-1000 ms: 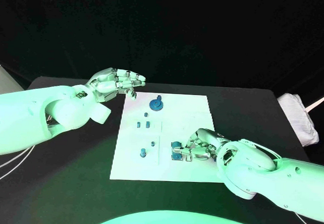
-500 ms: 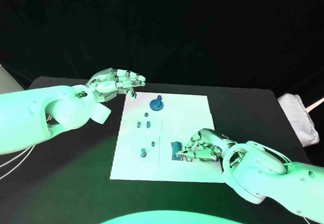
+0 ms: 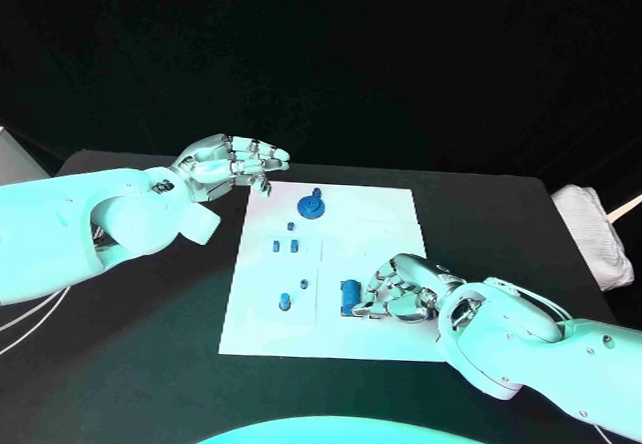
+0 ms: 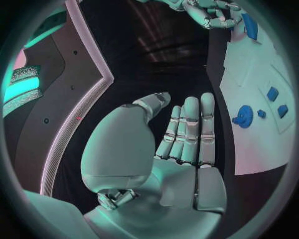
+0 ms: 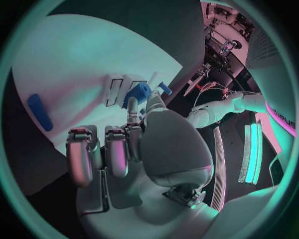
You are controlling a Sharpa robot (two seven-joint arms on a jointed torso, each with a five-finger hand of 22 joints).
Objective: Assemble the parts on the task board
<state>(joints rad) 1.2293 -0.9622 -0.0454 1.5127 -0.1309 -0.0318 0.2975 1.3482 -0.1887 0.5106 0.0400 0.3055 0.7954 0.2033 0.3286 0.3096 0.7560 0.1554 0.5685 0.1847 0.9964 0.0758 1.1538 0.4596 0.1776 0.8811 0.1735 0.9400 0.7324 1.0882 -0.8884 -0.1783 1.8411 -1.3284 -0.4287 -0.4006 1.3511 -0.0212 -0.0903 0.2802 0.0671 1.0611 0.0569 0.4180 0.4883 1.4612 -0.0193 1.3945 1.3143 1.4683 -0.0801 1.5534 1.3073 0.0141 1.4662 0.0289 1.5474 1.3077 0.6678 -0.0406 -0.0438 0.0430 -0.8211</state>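
Observation:
The white task board (image 3: 372, 230) lies mid-table. At its far end stands a blue gear with a knob (image 3: 311, 207), also seen as the gear (image 4: 244, 115). Two small blue pieces (image 3: 284, 247) sit in slots left of centre, and a blue peg (image 3: 284, 301) stands nearer me. My right hand (image 3: 404, 292) is shut above the board's near right part, and a blue block (image 3: 350, 296) lies on the board below its fingertips, not held; the right wrist view shows the block (image 5: 138, 92) beyond thumb and finger. My left hand (image 3: 232, 162) hovers off the board's far left corner, fingers apart and holding nothing.
A loose blue piece (image 5: 39, 112) lies flat on the board beside my right hand. A white object (image 3: 595, 236) sits at the table's right edge. Black table surface (image 3: 144, 303) surrounds the board.
My right hand has shifted slightly over the board, and the finger that covered part of the blue block has drawn back. The left hand has not moved.

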